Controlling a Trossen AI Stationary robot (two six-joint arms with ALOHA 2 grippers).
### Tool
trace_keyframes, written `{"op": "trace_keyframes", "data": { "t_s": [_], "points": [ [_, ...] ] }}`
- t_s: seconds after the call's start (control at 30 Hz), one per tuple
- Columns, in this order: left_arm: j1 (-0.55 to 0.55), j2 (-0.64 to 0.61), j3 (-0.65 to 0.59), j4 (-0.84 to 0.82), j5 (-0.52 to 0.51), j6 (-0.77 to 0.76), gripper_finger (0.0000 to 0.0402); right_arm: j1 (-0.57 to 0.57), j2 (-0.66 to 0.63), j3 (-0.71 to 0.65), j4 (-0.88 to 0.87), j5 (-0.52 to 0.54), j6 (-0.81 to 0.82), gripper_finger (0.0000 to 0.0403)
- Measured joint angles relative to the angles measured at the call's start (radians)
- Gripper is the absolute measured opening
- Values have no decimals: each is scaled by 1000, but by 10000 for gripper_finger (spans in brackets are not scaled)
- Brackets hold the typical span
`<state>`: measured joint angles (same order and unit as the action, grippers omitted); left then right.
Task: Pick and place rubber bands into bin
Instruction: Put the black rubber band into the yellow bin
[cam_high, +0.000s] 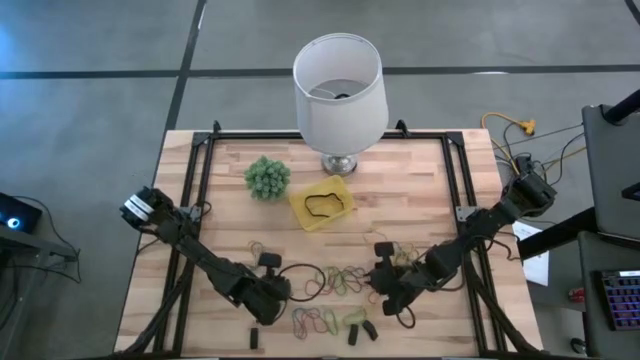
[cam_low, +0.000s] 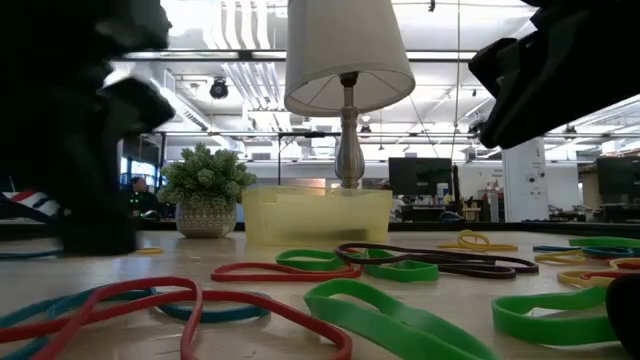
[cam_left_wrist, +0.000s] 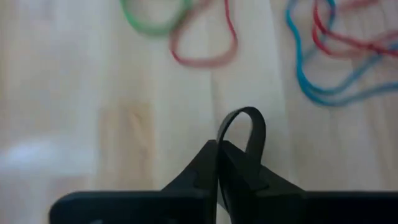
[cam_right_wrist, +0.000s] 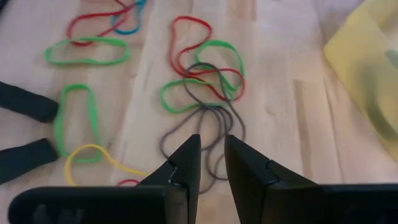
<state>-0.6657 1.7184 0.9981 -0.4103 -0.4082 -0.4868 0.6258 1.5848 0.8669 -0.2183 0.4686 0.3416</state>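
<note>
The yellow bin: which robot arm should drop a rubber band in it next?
Probably the left. Its end effector is shut on a black rubber band, ready to carry to the yellow bin. The right end effector is nearly shut and empty above the pile of rubber bands.

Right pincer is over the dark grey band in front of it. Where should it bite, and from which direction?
Come straight down with the right pincer, whose fingers stand slightly apart. Bite the dark grey band's near end, which lies clear on bare wood. Its far end crosses the green band and red band, so a bite there would likely snag them.
</note>
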Motion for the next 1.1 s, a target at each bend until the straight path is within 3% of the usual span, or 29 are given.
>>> {"op": "trace_keyframes", "data": {
  "t_s": [0.27, 0.47, 0.83, 1.1],
  "points": [
    [56, -2, 69, 3, -311, 182, 0, 0, 0, 0, -14, 62, -1, 63],
    [166, -2, 116, 11, -556, 340, 0, 0, 0, -7, -18, 94, -3, 63],
    [421, -2, 124, 66, -510, 442, 0, 0, 0, -22, -17, 93, 12, 61],
    [512, -2, 123, 66, -353, 445, 5, 0, 1, -38, -16, 92, 52, 59]
  ]
}}
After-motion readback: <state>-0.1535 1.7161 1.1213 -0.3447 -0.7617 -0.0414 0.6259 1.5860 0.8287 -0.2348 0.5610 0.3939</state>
